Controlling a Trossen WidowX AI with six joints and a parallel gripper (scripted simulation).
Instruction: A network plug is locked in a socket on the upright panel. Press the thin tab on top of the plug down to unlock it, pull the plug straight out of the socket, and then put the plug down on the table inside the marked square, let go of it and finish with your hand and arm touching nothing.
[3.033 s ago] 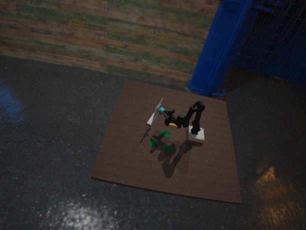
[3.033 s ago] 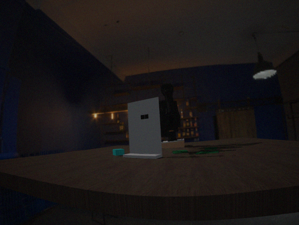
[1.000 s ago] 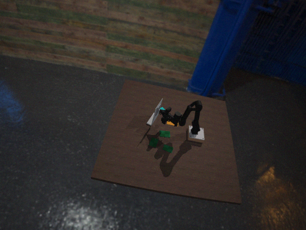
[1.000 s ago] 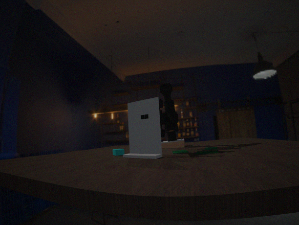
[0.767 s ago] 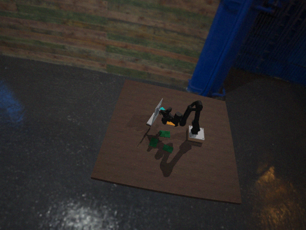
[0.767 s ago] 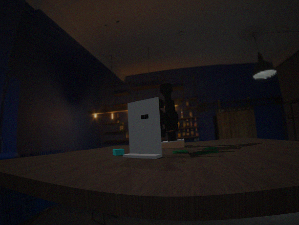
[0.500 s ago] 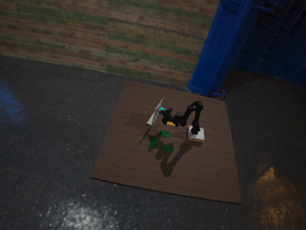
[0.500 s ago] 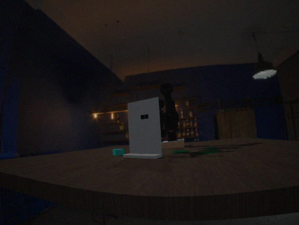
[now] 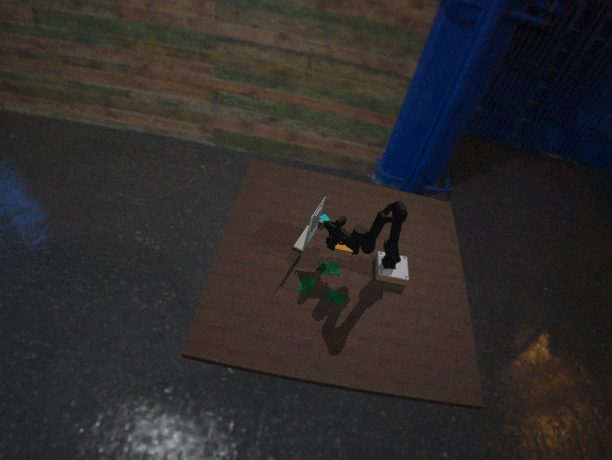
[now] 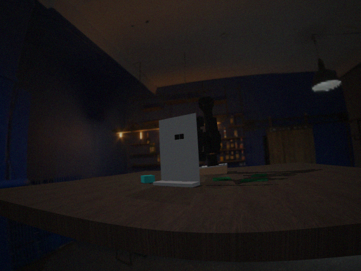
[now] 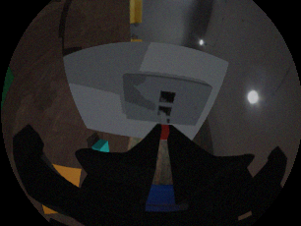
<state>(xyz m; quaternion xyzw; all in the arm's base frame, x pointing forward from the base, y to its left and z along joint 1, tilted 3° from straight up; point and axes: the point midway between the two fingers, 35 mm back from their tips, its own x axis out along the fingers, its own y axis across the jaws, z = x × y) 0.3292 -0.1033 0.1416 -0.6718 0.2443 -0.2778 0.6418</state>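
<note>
1. Closest to the wrist view, we see the two dark fingers of the end effector (image 11: 163, 134) drawn almost together, with only a narrow wedge of gap between them.
2. In that gap we see a thin strip: blue at the near end, pale in the middle, red at the tip. Only the red tip is the plug (image 11: 165, 132), and the end effector is closed on it.
3. Just past the fingertips we see the small dark socket (image 11: 167, 99), set in a raised grey plate on the pale panel (image 11: 98, 87). The red tip reaches right up to the socket; we cannot tell how far in the plug sits.
4. From above, the arm (image 9: 385, 225) stretches from its white base plate (image 9: 403, 272), right of the counter's (image 9: 250, 325) middle, leftward to the upright panel near the middle.
5. Between the arm and the near edge, we see green patches (image 9: 330, 268) flat on the counter, partly under the arm's shadow.
6. An orange piece (image 9: 343, 247) lies under the forearm, and a teal block (image 9: 324, 218) lies beside the panel toward the far edge.
7. From the outside view, the panel's back shows two small dark openings (image 10: 179, 136), with the arm mostly hidden behind it.
</note>
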